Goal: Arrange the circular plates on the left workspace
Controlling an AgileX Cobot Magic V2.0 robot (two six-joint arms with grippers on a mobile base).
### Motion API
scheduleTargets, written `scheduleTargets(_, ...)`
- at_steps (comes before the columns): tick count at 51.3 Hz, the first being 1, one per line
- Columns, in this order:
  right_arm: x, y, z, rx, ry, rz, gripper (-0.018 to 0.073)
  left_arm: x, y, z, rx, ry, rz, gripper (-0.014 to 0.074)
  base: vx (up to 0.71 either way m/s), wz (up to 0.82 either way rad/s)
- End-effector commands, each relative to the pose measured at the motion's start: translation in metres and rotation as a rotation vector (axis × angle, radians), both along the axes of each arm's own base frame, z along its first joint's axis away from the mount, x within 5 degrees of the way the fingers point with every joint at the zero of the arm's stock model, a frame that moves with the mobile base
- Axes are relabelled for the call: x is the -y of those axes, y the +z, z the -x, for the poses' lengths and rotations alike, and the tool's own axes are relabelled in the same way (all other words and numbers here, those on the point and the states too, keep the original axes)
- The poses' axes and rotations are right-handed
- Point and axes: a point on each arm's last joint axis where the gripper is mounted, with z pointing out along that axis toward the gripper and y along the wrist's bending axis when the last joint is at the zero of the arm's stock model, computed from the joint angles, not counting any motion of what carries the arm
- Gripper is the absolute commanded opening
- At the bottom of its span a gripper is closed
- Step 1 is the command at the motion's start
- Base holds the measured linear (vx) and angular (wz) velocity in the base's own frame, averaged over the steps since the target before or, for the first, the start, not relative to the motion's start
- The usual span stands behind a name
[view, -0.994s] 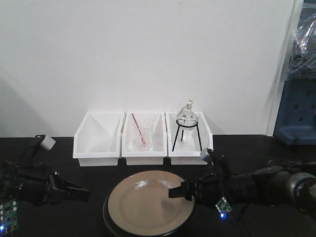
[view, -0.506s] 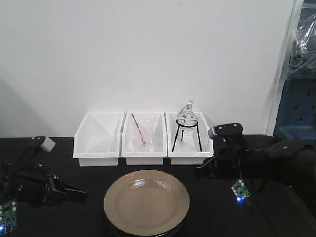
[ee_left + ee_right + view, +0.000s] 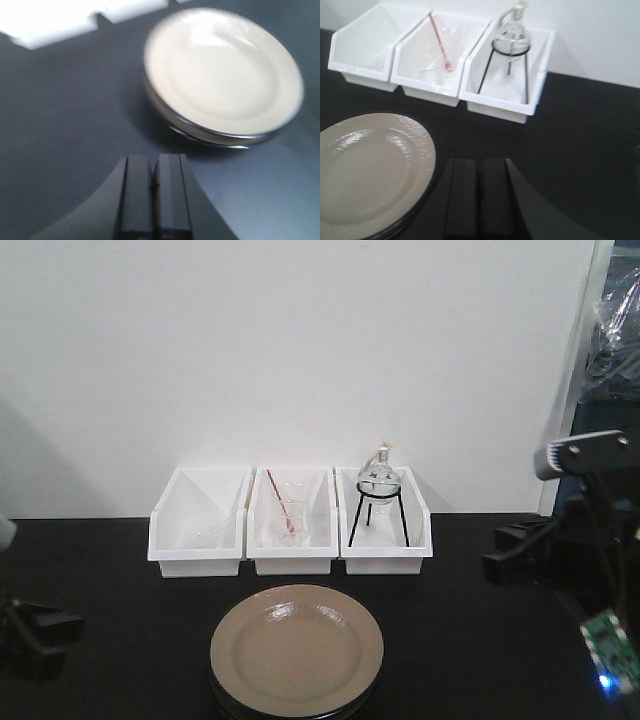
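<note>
Two tan plates (image 3: 296, 651) sit stacked near the front edge of the black worktop (image 3: 120, 640), their dark undersides showing at the rim. Behind them three white bins (image 3: 290, 523) stand in a row against the wall; the right one holds a round flask on a tripod (image 3: 379, 502). Both arms hang at the far edges, well apart from the stack.

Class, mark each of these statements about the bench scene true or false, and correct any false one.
1. The circular plates lie stacked on the black benchtop. True.
2. The right gripper holds a plate. False: it is shut on nothing, clear of the plates.
3. Three white bins stand in a row behind the plates. True.
4. The round flask sits in the left bin. False: it stands on a tripod in the right bin.
5. The left gripper is shut. True.
</note>
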Motion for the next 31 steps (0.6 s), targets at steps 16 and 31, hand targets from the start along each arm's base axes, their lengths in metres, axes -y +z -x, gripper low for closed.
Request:
scheduleTargets(16,0.038,-0.038,0.116,0.302,-0.206,0.012,-0.0006,-0.014,-0.004,0.136,0.443,0.236,-0.003,0.0,0.0,0.0)
scheduleTargets(31,0.04,-0.051,0.12,0.275,-0.236,-0.023,-0.0006,-0.015,-0.012,0.165,0.557,0.264,0.003,0.0,0.0,0.0)
